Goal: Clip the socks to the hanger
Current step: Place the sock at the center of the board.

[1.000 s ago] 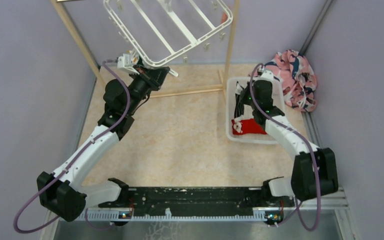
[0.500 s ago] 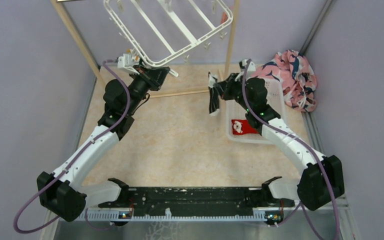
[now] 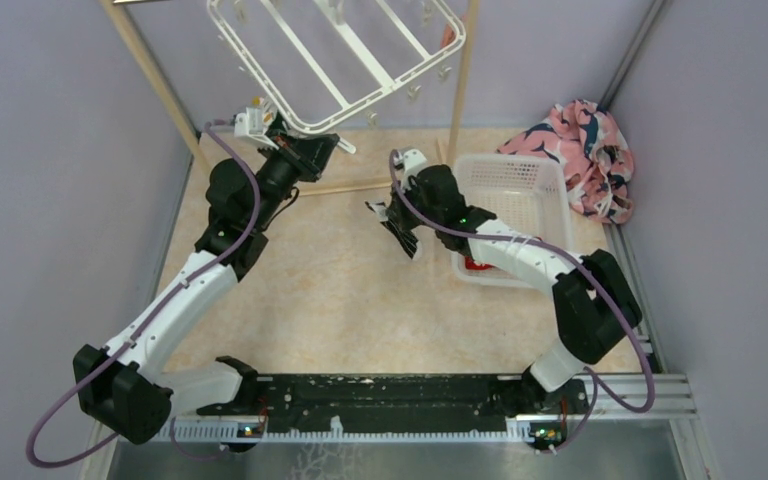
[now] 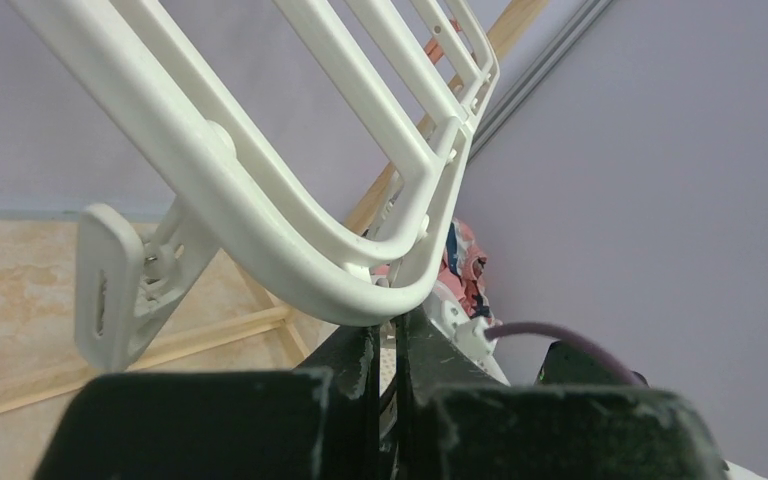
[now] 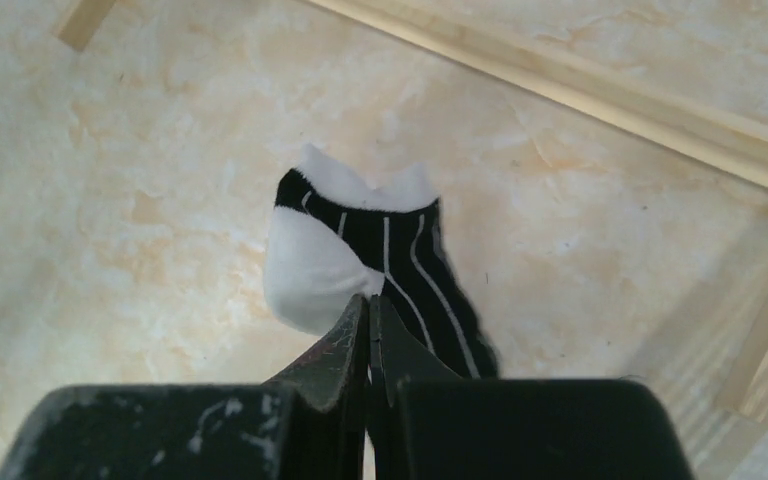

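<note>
My right gripper (image 5: 368, 305) has come up out of the basket (image 3: 520, 172) in the last second and swung towards the hanger (image 4: 260, 190), so the pick is done and the carry is under way. Its jaws are together, pinched on the black sock (image 5: 410, 250), which hangs just ahead of the tips over bare floor. My left gripper (image 4: 385, 325) has not moved. Its jaws are closed on the rounded corner of the hanger, whose frame rises up and away above them. I judge it is steadying the frame for the clipping. A clip (image 4: 110, 290) dangles from the rim, just to the left of those jaws in the wrist view and apart from them. The sock is soft knit, black with thin white stripes and a white heel and cuff. It is limp and folded where I grip it, so I expect it to droop and need a free edge fed into the clip. The hanger is smooth, glossy white plastic with rounded bars. The clip is a flat slotted tab on a small hinge. The red sock (image 3: 475, 265) lies behind my right jaws in the basket, partly under the arm. I cannot find the green one.
</note>
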